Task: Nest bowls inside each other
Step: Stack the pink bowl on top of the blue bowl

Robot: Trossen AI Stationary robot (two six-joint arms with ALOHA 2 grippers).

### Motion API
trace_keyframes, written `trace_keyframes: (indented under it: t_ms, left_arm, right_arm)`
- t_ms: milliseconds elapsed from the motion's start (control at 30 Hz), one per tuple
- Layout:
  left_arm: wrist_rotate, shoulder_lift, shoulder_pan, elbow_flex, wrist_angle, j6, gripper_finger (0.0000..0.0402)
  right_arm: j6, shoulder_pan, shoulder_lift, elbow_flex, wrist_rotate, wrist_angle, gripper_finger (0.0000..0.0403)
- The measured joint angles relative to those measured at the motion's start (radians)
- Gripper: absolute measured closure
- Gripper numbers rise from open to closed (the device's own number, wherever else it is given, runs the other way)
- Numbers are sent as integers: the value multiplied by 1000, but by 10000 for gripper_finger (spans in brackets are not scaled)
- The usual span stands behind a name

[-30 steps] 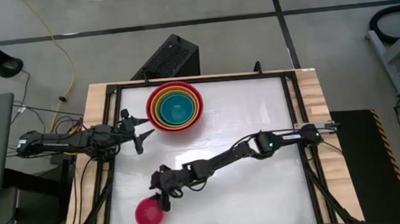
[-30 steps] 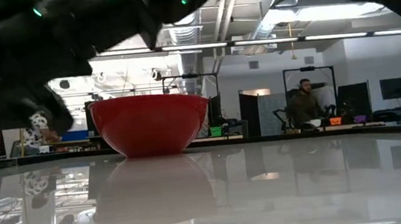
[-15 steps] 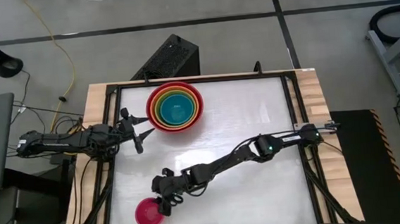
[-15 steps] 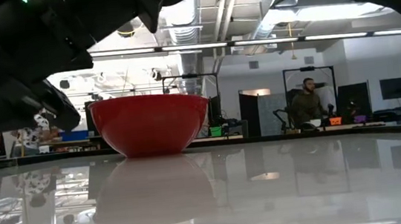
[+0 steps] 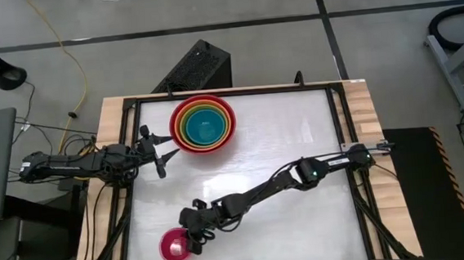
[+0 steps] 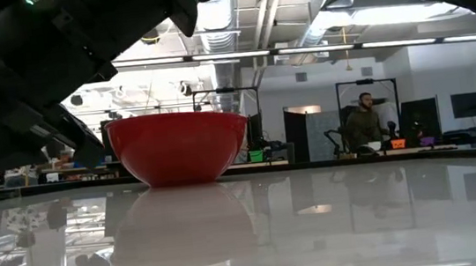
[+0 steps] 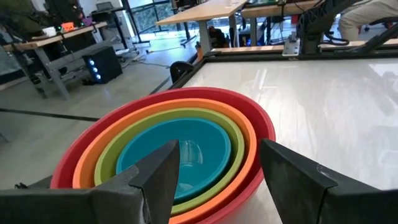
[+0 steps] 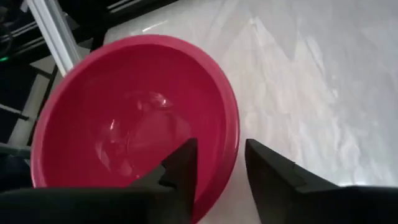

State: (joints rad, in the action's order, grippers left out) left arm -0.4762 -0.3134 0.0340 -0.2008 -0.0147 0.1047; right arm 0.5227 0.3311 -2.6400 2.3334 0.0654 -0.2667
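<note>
A stack of nested bowls stands at the table's far left: red outermost, then orange, lime green and teal. In the low view only the stack's red bowl shows. A magenta pink bowl sits upright on its base near the table's near left corner. My right gripper reaches down to the pink bowl's right rim, open, with one finger inside the bowl and one outside. My left gripper waits open at the table's left edge, pointing level at the stack. My right gripper straddles the pink bowl's rim on its right side, one finger inside the bowl and the other outside. It comes slanting down from the table's right. I cannot tell whether either finger touches the wall. The bowl rests on the table.
The white glossy tabletop lies bare between the stack and the pink bowl and over its right half. A black frame runs along the table's edges. A black box stands on the floor beyond the far edge.
My right gripper has moved toward the table's near edge and down onto the pink bowl's right rim, tipping its fingers lower. The stack stays where it was, but the pink bowl has shifted slightly right and away from the near edge.
</note>
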Motion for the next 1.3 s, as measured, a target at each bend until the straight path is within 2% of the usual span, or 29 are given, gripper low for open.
trace_keyframes:
  t_ms: [67, 200, 233, 400, 567, 867, 967, 1100, 1300]
  left_arm:
    - [0, 0, 0, 0, 0, 0, 189]
    - [0, 0, 0, 0, 0, 0, 189]
    - [0, 0, 0, 0, 0, 0, 189]
    - [0, 0, 0, 0, 1, 4, 189]
    - [0, 0, 0, 0, 3, 4, 189]
    - [-1, 0, 0, 0, 11, 24, 189]
    - [-4, 0, 0, 0, 11, 26, 189]
    - [-7, 0, 0, 0, 7, 26, 189]
    - [-6, 0, 0, 0, 6, 26, 189]
  right_arm:
    - [-3, -2, 0, 0, -3, 2, 286]
    - [-6, -11, 0, 0, -40, 24, 373]
    - [-6, -12, 0, 0, -47, 25, 383]
    - [-13, -29, 22, 0, -79, -21, 385]
    - [-103, -55, 131, 0, -56, -159, 385]
    - [-269, -134, 412, 1, 168, -629, 385]
    - [-303, -200, 489, 1, 220, -702, 385]
    - [-320, -344, 547, 1, 221, -727, 385]
    - [-262, -563, 505, 1, 134, -713, 386]
